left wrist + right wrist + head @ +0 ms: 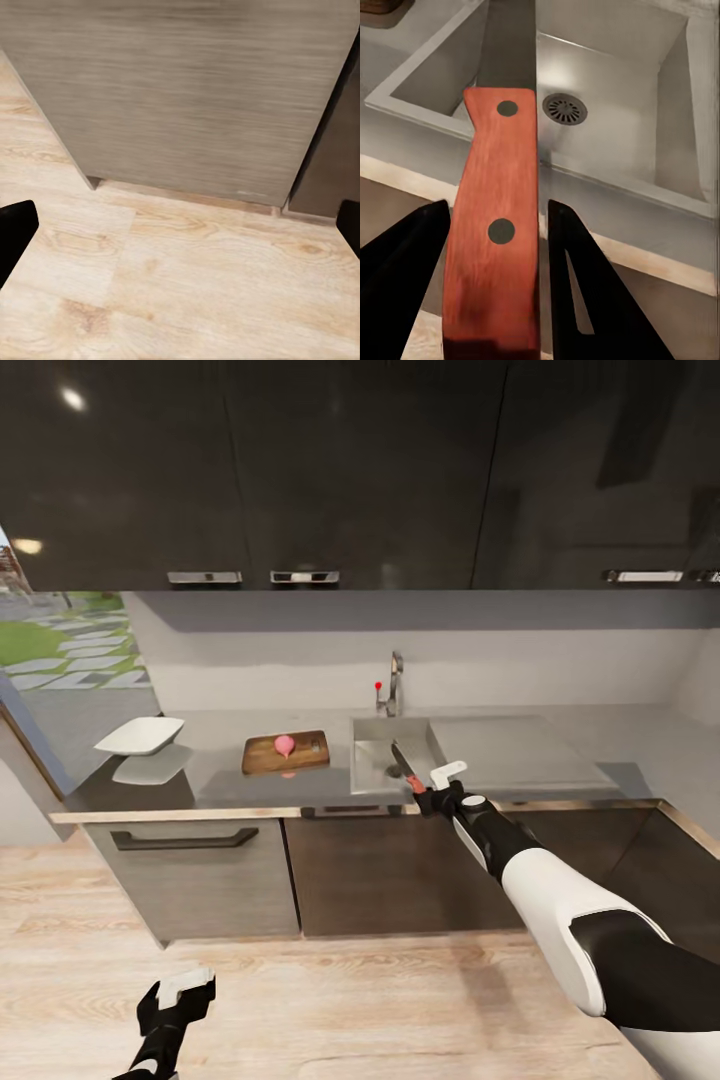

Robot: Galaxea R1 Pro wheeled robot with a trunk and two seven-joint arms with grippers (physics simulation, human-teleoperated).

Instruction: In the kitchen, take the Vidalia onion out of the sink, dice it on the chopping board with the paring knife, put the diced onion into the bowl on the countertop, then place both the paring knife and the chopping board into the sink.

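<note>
The sink sits in the light grey countertop with the right pincer hanging at its front lip, closed on the red handle of the paring knife, blade pointing over the basin toward the drain. Biggest worry is letting go this close to the rim, so the knife clips the edge and tips out onto the floor. Also the pink onion looks whole on the chopping board, bowl looks empty, and the left pincer hangs open, holding nothing.
</note>
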